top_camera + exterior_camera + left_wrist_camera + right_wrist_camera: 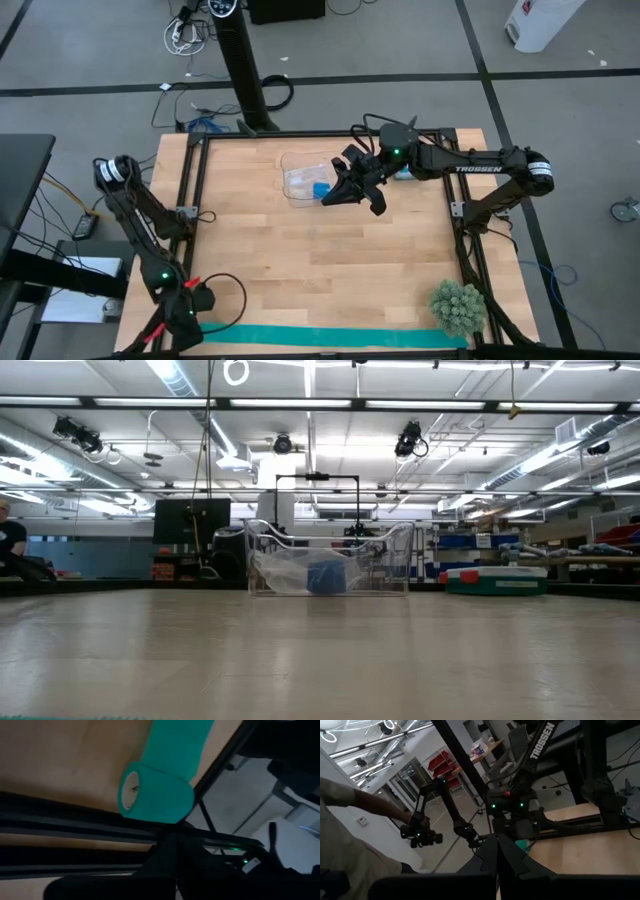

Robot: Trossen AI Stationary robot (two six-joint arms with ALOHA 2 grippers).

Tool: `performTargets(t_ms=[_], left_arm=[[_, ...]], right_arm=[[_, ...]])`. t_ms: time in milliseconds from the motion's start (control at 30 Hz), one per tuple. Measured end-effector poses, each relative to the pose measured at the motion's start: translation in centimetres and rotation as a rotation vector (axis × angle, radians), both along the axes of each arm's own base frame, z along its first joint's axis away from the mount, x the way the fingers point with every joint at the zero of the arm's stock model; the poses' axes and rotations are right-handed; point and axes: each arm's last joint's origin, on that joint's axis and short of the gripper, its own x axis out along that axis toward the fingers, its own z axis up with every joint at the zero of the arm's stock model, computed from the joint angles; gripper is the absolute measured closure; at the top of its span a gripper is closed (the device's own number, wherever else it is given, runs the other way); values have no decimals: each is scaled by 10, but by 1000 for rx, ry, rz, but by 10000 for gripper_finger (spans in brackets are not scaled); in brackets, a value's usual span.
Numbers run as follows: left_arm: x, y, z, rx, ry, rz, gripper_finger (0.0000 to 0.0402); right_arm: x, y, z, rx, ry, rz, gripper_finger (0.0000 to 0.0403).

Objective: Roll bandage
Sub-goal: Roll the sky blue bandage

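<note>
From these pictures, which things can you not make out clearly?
- Bandage strip: in the high view the left arm and end effector hide its left end.
- Coil in the left wrist view: contact with the fingers is unclear.
- Blue roll: blurred behind clear plastic in the low view.
- Right end effector: fingertips too small.

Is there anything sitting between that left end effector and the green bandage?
Nothing visible. The left end effector sits at the near left corner, right by the bandage, whose rolled end shows just ahead of it on the table.
</note>
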Motion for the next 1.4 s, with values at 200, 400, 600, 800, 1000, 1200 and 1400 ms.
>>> performTargets(t_ms=[200, 400, 600, 800, 1000, 1200, 1400], left_arm=[[0, -2, -6, 10, -3, -63, 383], [1, -2, -10, 12, -54, -165, 383], [4, 0, -11, 10, -87, -218, 383], [10, 3, -11, 15, -81, -194, 383], [12, 5, -7, 63, -85, -157, 383], [16, 13, 11, 151, -187, -119, 382], [17, 19, 25, 177, -169, -193, 382]], right_arm=[[0, -1, 0, 0, -2, -4, 403], [0, -2, 0, 1, -2, -6, 403], [0, -2, 0, 1, -2, -6, 403], [0, -3, 0, 1, -2, -9, 403], [-1, -6, 0, 1, -2, -19, 403], [-1, -10, 0, 1, -3, -26, 403], [-1, -13, 1, 14, -1, -34, 403]])
